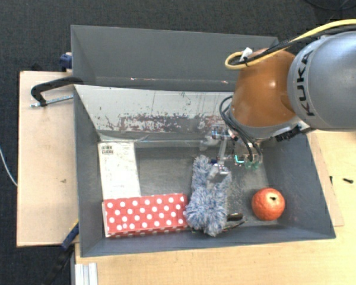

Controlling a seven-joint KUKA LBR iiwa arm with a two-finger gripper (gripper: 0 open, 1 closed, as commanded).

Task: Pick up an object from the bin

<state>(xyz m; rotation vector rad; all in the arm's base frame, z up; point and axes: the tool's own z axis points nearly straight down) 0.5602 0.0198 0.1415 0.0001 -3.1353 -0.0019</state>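
My gripper (pixel 221 157) hangs below the orange wrist cover, low in the bin right of the middle. Its lower end is at the top of a blue-grey fluffy duster (pixel 206 202), which lies lengthwise towards the front wall. Whether it touches the duster I cannot tell. A red apple (pixel 268 204) sits to the right of the duster, in front of the gripper and apart from it. A dark handle end (pixel 234 219) sticks out from under the duster near the apple.
A red box with white dots (pixel 145 214) lies along the front wall, left of the duster. A flat white box with a label (pixel 118 170) lies at the left wall. The arm and its cables cover the bin's back right corner.
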